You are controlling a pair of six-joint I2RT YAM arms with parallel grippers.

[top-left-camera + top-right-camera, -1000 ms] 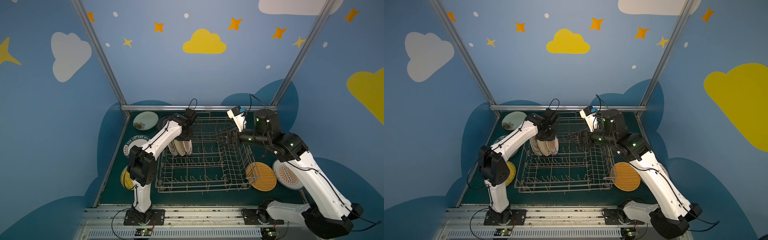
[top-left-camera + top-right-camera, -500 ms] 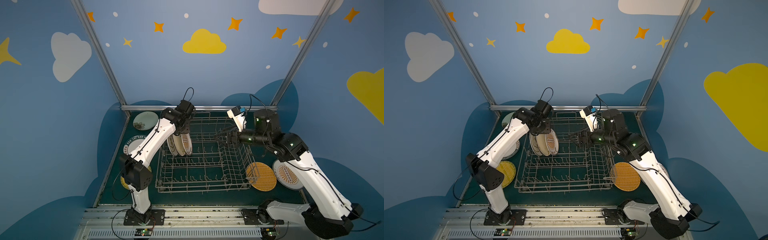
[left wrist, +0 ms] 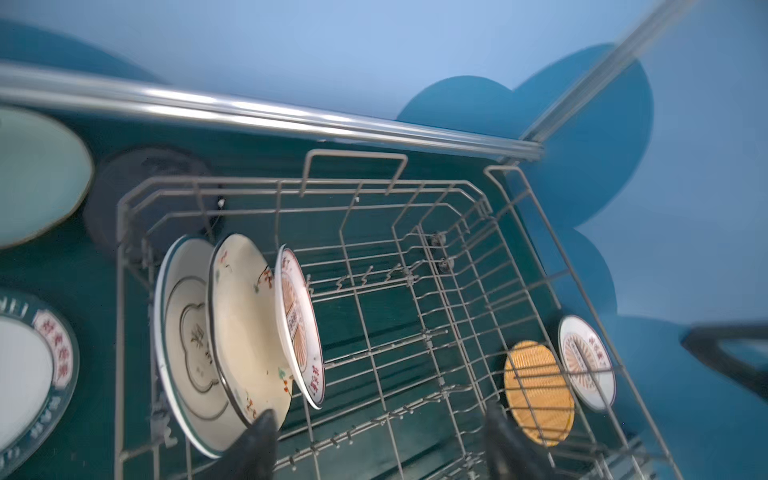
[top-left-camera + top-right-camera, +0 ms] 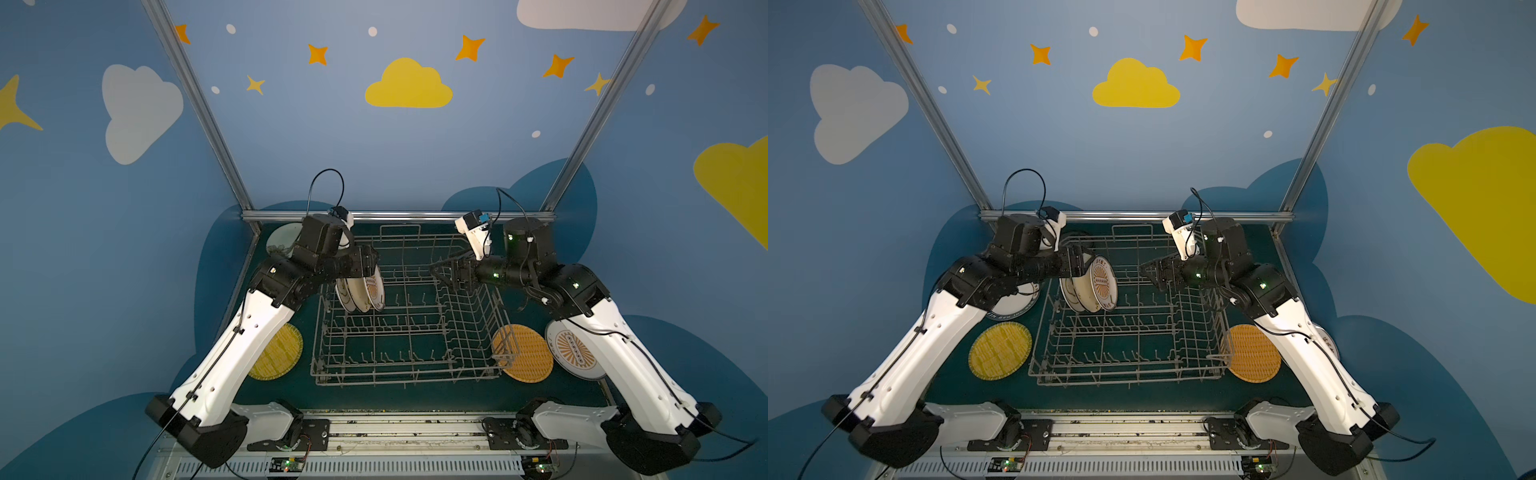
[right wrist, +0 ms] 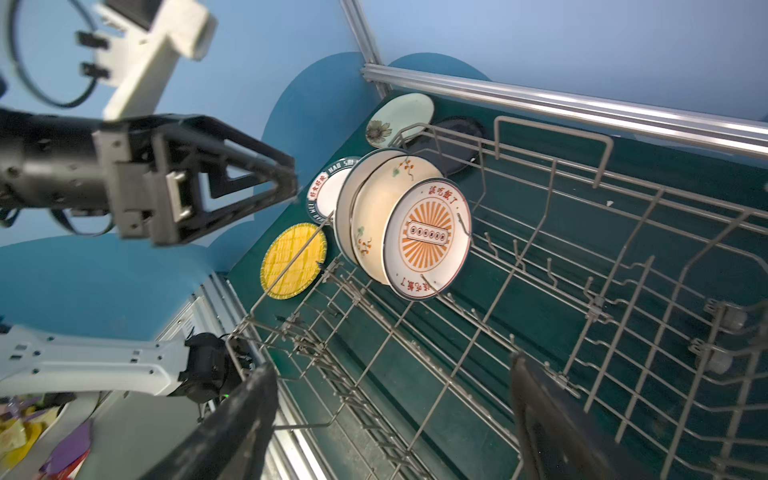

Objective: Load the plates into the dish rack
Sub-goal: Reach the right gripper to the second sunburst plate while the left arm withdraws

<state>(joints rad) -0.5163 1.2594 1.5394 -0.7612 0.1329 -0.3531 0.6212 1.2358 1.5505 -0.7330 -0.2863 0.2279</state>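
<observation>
Yellow plate (image 4: 276, 353) lies loose on the tabletop (image 4: 415, 395). Left claw (image 3: 380, 440), just sprung wide and drawn back, has released the sunburst plate (image 4: 1102, 282), now standing third in the far-left row of the rack (image 4: 407, 376). Right claw (image 5: 388, 374) hangs spread, empty, above the rack. Orange plate (image 4: 525, 353) waits beside it: loading judged about a third done.

Both top views: set high at the front, side by side, looking down from afar over the whole table (image 4: 395, 399) and dish rack (image 4: 399, 380). Left wrist view: close above the rack, facing the back wall across it. Right wrist view: close, facing leftward. Shared: three standing plates (image 5: 428, 237).
</observation>
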